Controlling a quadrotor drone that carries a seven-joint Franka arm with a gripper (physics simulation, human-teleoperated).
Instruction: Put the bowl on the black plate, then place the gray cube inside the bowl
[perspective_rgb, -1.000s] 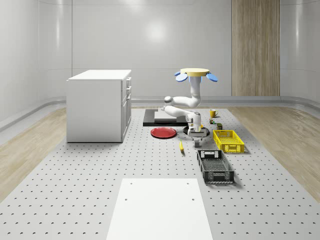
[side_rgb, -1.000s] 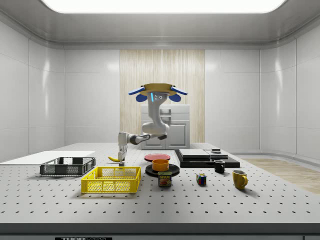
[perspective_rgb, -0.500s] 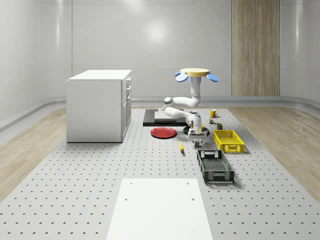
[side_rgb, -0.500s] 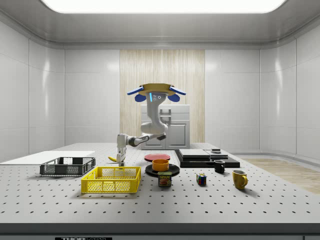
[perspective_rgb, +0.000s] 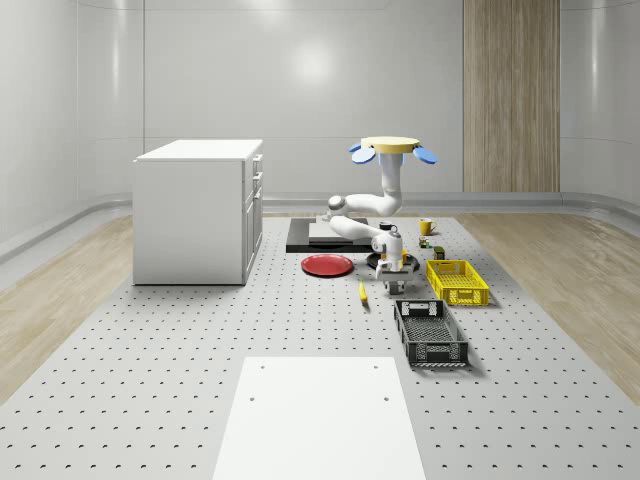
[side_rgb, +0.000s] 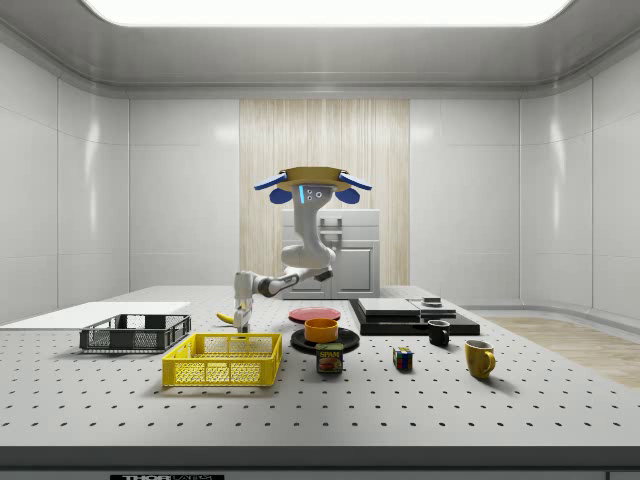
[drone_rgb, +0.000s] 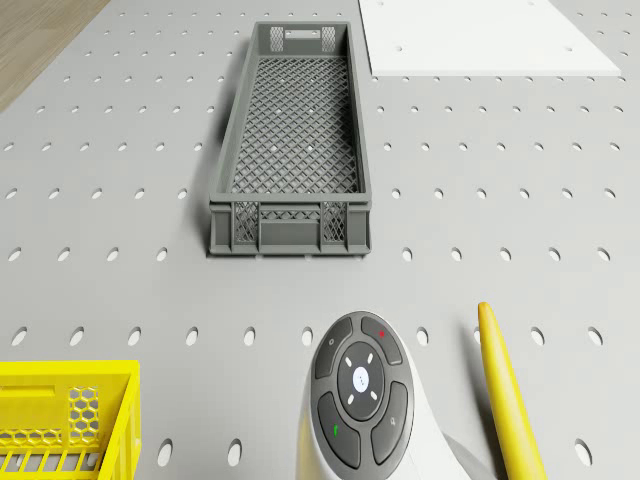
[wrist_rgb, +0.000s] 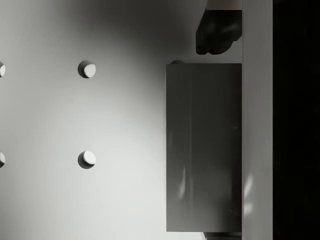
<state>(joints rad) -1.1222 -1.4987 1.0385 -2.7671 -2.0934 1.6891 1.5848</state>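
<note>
The orange bowl (side_rgb: 321, 328) sits on the black plate (side_rgb: 325, 342). The gray cube (wrist_rgb: 200, 150) lies on the perforated table, seen close up in the wrist view. My gripper (wrist_rgb: 220, 144) points straight down over it. The jaws are open and stand one on each side of the cube; a dark fingertip (wrist_rgb: 218, 31) shows just past one face. In the side view the gripper (side_rgb: 241, 321) hangs low behind the yellow basket, to the left of the bowl. The drone (perspective_rgb: 391, 146) hovers above the table near the plate, with its arm reaching down and forward.
A yellow banana (drone_rgb: 508, 390) lies beside the gripper. Near it are the yellow basket (perspective_rgb: 456, 281) and the dark mesh crate (drone_rgb: 292, 140). A red plate (perspective_rgb: 327, 265), a white cabinet (perspective_rgb: 198, 210), a can (side_rgb: 329, 358), a colour cube (side_rgb: 402, 358) and mugs stand around.
The arm has lowered the gripper a little toward the table, closer to the cube. The drone has stayed in place, and the bowl and plate have not moved.
</note>
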